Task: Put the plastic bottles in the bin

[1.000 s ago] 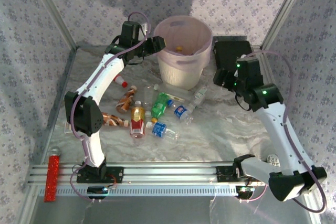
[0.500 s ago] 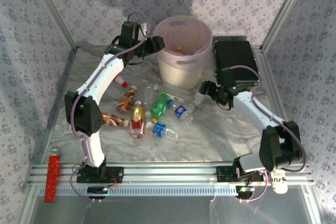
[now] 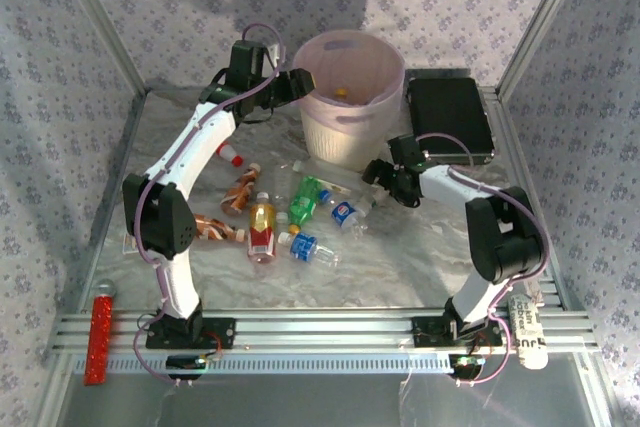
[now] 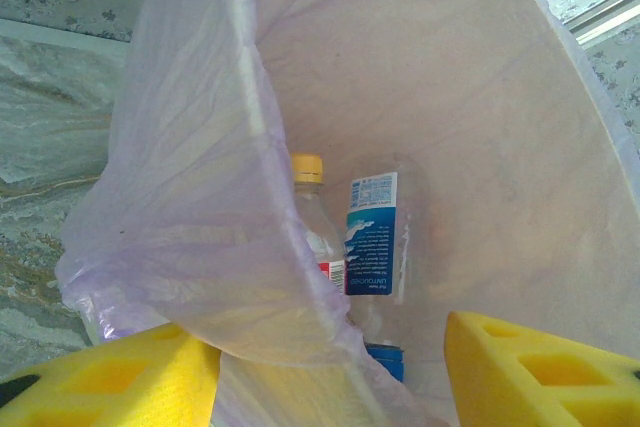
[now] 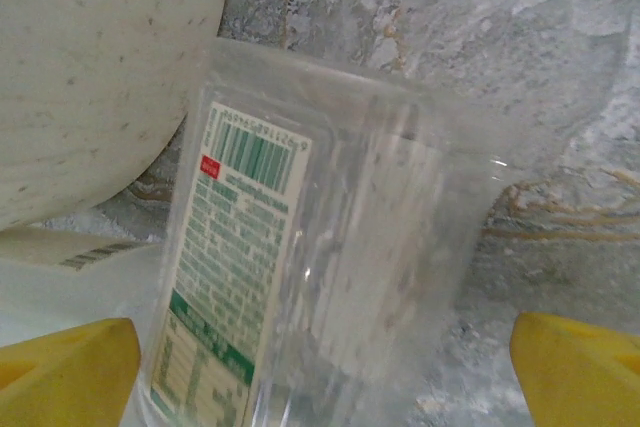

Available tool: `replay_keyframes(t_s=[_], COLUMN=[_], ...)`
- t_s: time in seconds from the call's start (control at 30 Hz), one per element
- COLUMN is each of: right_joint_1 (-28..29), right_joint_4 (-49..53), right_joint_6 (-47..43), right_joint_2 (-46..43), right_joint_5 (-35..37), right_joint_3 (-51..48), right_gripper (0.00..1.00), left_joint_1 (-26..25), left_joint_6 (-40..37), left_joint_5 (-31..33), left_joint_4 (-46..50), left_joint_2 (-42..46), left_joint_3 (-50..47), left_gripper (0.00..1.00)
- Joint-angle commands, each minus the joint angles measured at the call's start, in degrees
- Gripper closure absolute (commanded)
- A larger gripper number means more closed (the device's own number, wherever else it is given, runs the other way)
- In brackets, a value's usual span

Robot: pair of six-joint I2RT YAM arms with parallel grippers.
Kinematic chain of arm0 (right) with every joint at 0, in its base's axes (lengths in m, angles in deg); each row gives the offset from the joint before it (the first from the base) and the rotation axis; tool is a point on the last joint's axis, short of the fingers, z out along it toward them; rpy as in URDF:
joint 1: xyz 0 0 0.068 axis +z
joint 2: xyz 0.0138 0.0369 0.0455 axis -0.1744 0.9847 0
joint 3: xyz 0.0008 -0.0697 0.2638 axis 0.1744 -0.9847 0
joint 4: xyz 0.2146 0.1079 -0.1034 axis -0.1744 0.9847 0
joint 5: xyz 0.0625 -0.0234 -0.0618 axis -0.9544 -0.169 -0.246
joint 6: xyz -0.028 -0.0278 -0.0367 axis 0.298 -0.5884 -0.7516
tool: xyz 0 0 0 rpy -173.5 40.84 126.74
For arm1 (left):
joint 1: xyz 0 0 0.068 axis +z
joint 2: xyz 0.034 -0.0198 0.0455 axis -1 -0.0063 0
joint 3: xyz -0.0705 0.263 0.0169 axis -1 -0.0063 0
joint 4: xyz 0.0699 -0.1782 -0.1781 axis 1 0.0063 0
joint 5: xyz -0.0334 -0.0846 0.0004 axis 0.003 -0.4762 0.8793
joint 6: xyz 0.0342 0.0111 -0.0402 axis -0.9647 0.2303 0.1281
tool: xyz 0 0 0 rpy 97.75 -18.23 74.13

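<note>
The bin (image 3: 345, 137) stands at the back middle, with a yellow-capped bottle (image 4: 308, 169) and a blue-labelled clear bottle (image 4: 372, 237) inside it. My left gripper (image 3: 300, 82) is at its left rim; its yellow fingers (image 4: 540, 367) stand apart with the thin wall (image 4: 250, 147) between them. Several plastic bottles lie in front: green (image 3: 305, 199), amber (image 3: 262, 225) and blue-labelled (image 3: 345, 212). My right gripper (image 3: 380, 182) is low by the bin's base, open wide around a clear bottle with a green-and-white label (image 5: 330, 247). The gripper (image 5: 325, 367) is not pressing on it.
A flat black case (image 3: 450, 115) lies right of the bin. A red bar (image 3: 98, 339) lies at the near left by the rails (image 3: 320, 332). More bottles, brown (image 3: 240, 190) and red-capped (image 3: 228, 155), lie under the left arm. The bin's pale side (image 5: 90, 67) is just left of the right gripper.
The right arm came down from beside the black case to the table at the bin's base, and its jaws opened wider around the clear bottle. The left arm stayed still.
</note>
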Motion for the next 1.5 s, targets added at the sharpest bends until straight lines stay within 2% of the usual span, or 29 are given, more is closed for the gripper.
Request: replay_keyframes(t_s=[0.0,0.27,0.37,0.57,0.8,1.0,1.17,1.3,1.47], right_joint_1=[0.0,-0.1,-0.3,-1.4,-3.4,-4.7,-7.9,-10.8,-11.8], right_joint_4=[-2.7,-5.4,-5.9,-4.9,-1.2,6.4,14.4,22.8,29.5], right_joint_6=[0.8,0.8,0.5,-0.3,-1.9,-4.8,-7.9,-12.5,-17.9], right_joint_2=[2.7,6.6,6.4,2.8,-3.9,-14.4,-25.3,-30.5,-30.8], right_joint_5=[-0.2,0.2,0.1,0.3,0.6,1.7,2.4,1.2,-1.1], right_joint_3=[1.5,1.5,1.2,-0.1,-0.3,-0.3,1.5,7.6,19.5], right_gripper=[0.06,0.18,0.27,0.36,0.42,0.43,0.45,0.49,0.53], left_joint_1=[0.7,1.1,1.2,1.2,1.2,1.2,1.2,1.2,0.9], left_joint_6=[-1.2,-1.7,-1.6,-1.4,-1.5,-1.2,-1.3,-1.1,-0.2], left_joint_5=[0.8,0.7,0.7,0.6,0.8,0.8,0.8,0.7,1.7], left_joint_4=[3.8,4.6,4.5,4.8,4.9,5.1,4.8,4.6,3.7], left_joint_2=[-1.7,-2.2,-2.2,-2.3,-2.0,-2.2,-2.2,-2.3,-1.9], left_joint_3=[-1.3,-0.7,-0.7,-0.3,-0.4,-0.1,-0.4,-0.3,-0.7], left_gripper=[0.39,0.39,0.39,0.39,0.39,0.39,0.39,0.39,0.39])
